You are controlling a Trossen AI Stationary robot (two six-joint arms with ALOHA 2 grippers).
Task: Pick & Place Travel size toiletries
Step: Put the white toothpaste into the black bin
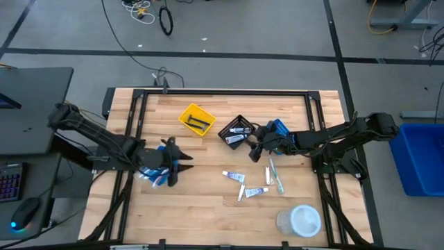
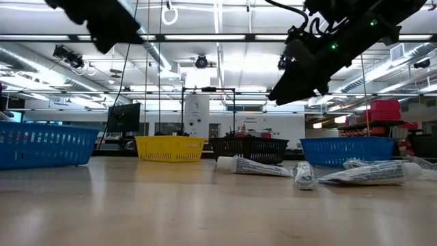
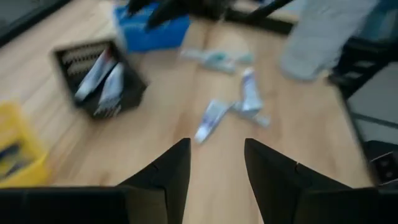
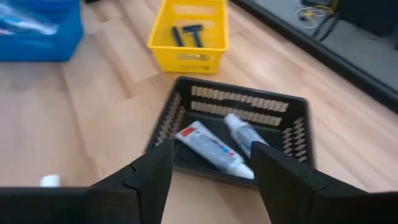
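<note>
We see two tubes [image 4: 214,149] already in the black bin [image 4: 292,134], razors [image 4: 186,34] in the yellow bin [image 4: 186,59]; several tubes [image 1: 234,176] and toothbrushes [image 1: 275,175] remain loose on the tabletop [image 1: 208,208] at lower centre-right; right gripper [image 4: 208,171] and left gripper [image 3: 214,162] hover with fingers spread, empty.

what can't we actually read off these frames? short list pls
- Blue bin by the left gripper: contents unreadable; the arm covers it in the high view, and in the low view the wall hides them.
- Loose tubes: labels blurred in the left wrist view, too small from above.
- Second blue bin: mostly under the right arm in the high view.
- Round white tub: contents not visible.
</note>
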